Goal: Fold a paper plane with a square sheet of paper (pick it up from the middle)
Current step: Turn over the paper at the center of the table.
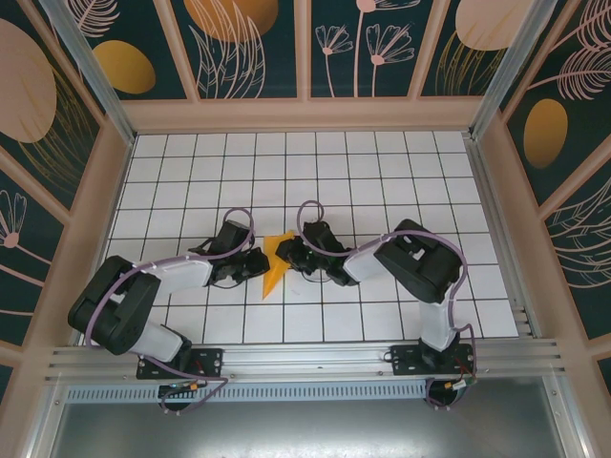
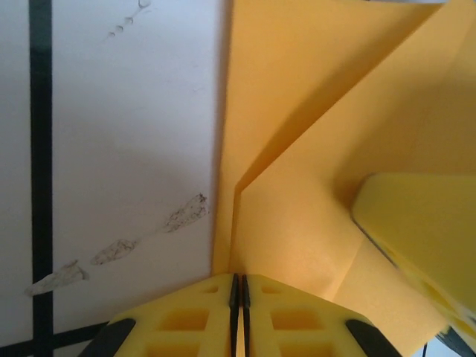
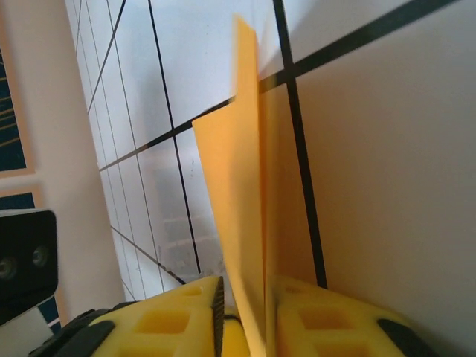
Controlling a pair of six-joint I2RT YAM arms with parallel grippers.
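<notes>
White grid table (image 1: 382,181) gives you open tiles behind and to both sides of the arms, up to the wooden walls (image 1: 305,113). Both grippers meet mid-table, nearer the front edge than the back wall, with the plane (image 1: 273,269) between them, its tip toward the bases. Your left gripper (image 1: 256,263) is part open at the plane's edge. Its wrist view adds folded layers fanning away, grey scuffs (image 2: 182,216) on the tile, and 1 right finger (image 2: 420,223) crowding close. Your right gripper (image 1: 291,254) is closing on the plane, which stands on edge. Its wrist view adds grid lines running to the wall. Each gripper hems in the other.
</notes>
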